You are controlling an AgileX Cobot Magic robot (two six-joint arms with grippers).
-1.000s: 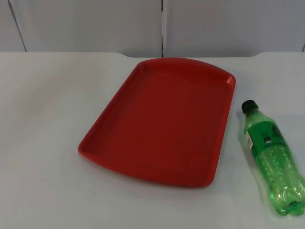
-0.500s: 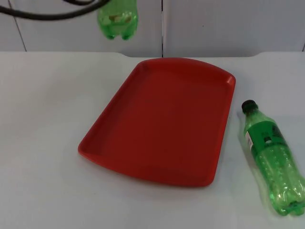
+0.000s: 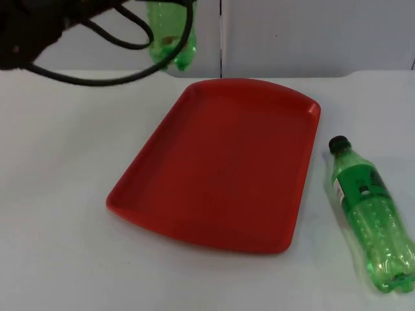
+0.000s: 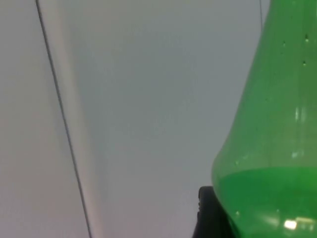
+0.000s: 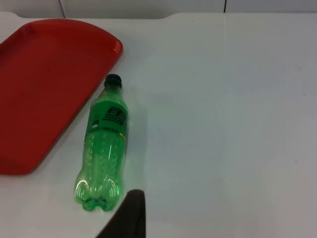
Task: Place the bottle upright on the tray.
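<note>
The left arm (image 3: pixel 32 29) reaches in from the far left corner in the top view, held high above the table, and a green bottle (image 3: pixel 171 35) hangs upright from it in the air, its lobed base down, just beyond the far left corner of the red tray (image 3: pixel 220 162) and in front of the grey partition wall (image 3: pixel 311 32). The left gripper itself is out of that frame, so from there I cannot tell how its fingers stand; the left wrist view, though, has a black fingertip (image 4: pixel 210 213) pressed against the bottle's green side (image 4: pixel 270 148), so the fingers are clamped on it. A second green bottle (image 3: pixel 369 214) (dark cap toward the wall) lies on its side on the white table (image 3: pixel 58 194) just right of the tray, not touching it. The right wrist view looks down on that lying bottle (image 5: pixel 105 144) and the tray's edge (image 5: pixel 44 89); the right arm waits above, and whether its fingers are apart I cannot tell.
</note>
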